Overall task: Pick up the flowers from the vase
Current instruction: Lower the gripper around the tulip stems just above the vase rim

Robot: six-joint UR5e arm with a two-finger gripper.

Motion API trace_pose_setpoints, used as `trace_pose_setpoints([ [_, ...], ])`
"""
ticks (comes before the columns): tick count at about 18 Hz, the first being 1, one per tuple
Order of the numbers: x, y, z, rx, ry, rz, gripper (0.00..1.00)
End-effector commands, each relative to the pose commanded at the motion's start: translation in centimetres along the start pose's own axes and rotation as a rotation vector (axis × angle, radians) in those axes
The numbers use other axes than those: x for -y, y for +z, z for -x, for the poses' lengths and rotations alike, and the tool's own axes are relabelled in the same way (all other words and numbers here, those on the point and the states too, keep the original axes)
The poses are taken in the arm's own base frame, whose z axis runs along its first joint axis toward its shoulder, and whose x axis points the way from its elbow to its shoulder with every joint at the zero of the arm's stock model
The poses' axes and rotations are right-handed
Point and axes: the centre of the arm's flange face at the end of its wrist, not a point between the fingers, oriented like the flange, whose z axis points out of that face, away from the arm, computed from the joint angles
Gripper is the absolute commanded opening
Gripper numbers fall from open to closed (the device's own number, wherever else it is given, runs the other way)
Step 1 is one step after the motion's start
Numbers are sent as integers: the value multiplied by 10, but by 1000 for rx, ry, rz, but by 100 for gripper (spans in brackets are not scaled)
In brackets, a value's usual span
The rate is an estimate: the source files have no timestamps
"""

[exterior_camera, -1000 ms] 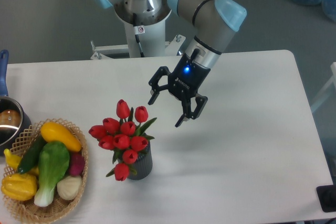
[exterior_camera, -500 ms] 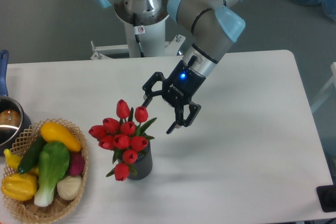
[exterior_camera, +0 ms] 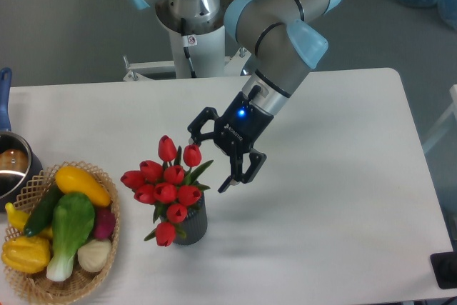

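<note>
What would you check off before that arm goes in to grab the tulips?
1. Tool open wide enough to take the bunch: ok, its fingers are spread.
2. Nothing held already: ok, nothing lies between the fingers.
3. Flowers seated in the vase: ok, the bunch stands in its mouth.
4. Vase upright on the table: ok.
5. Tool lined up on the stems: not ok, it sits to the upper right of the blooms, not around them.
6. Basket of toy vegetables out of the path: ok, it sits to the left, apart from the vase.
</note>
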Motion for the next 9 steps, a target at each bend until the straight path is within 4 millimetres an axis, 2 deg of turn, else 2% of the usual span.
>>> trace_pose_setpoints([
  [2,0,2,4,-2,1,-1,100],
  [4,3,13,4,-19,10,-1,100],
  [9,7,20,2,-25,22,-8,100],
])
